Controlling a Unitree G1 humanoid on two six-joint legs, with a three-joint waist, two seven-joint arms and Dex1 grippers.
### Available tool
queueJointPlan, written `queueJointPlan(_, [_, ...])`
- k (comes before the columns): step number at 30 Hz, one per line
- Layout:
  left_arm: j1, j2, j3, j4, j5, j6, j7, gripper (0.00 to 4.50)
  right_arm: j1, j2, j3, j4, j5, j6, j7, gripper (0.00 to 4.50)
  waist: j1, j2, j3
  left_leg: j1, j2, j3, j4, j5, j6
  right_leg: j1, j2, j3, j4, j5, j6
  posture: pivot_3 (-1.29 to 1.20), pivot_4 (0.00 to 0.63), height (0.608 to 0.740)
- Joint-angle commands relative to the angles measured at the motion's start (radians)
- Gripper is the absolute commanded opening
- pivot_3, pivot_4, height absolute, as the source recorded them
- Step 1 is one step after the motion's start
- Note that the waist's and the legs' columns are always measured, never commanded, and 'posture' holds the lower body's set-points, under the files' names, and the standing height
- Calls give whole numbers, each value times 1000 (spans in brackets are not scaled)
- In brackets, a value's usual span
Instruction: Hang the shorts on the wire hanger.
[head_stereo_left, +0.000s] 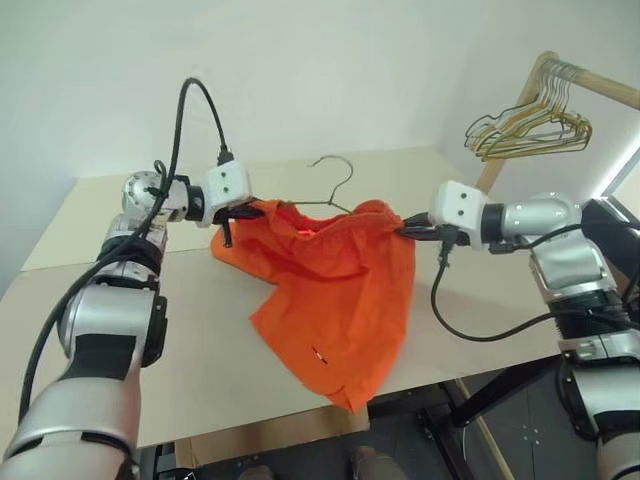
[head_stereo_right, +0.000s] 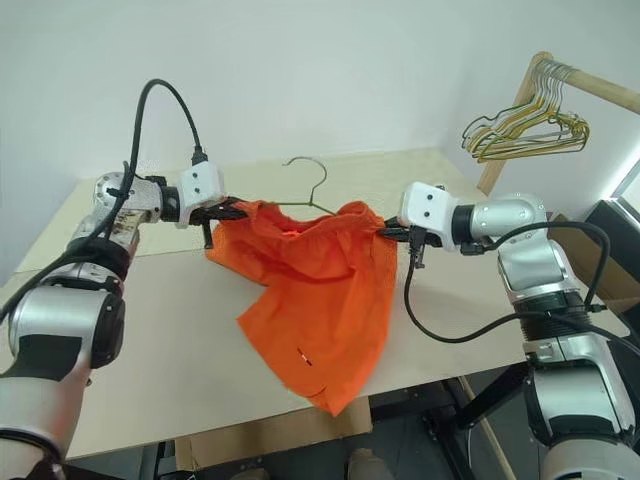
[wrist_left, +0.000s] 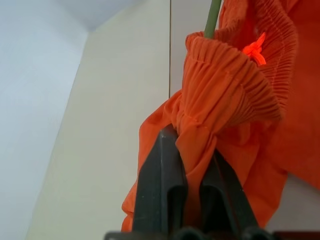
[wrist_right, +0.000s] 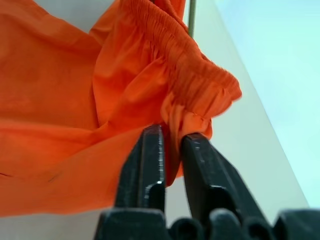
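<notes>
Left tool (head_stereo_left: 250, 211) clenched on shorts (head_stereo_left: 335, 290) waistband; right tool (head_stereo_left: 405, 232) pinching opposite waistband edge; wire hanger (head_stereo_left: 335, 180) tucked into the waistband, hook showing above.

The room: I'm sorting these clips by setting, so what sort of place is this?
Probably a lab or test room set up for laundry practice: a plain beige table against bare white walls, a wooden rack with a bunch of wire hangers, and orange shorts lifted over the table.
</notes>
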Motion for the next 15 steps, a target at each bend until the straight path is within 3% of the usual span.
queueJointPlan(1, [-22, 6, 28, -44, -40, -9, -30, 0, -60, 1, 5, 56, -87, -81, -76, 2137, -3, 0, 0, 0, 0, 0, 0, 0, 0, 0, 0, 0, 0, 0, 0, -48, 0, 740])
queueJointPlan(2, [-20, 7, 26, -46, -41, -12, -35, 0, -68, 0, 9, 74, -101, -93, -82, 2323, -3, 0, 0, 0, 0, 0, 0, 0, 0, 0, 0, 0, 0, 0, 0, -48, 0, 740])
queueJointPlan(15, [-3, -3, 39, -56, -51, -15, -32, 0, -78, 9, -11, 124, -55, -26, 11, 2323, -5, 0, 0, 0, 0, 0, 0, 0, 0, 0, 0, 0, 0, 0, 0, -42, 0, 740])
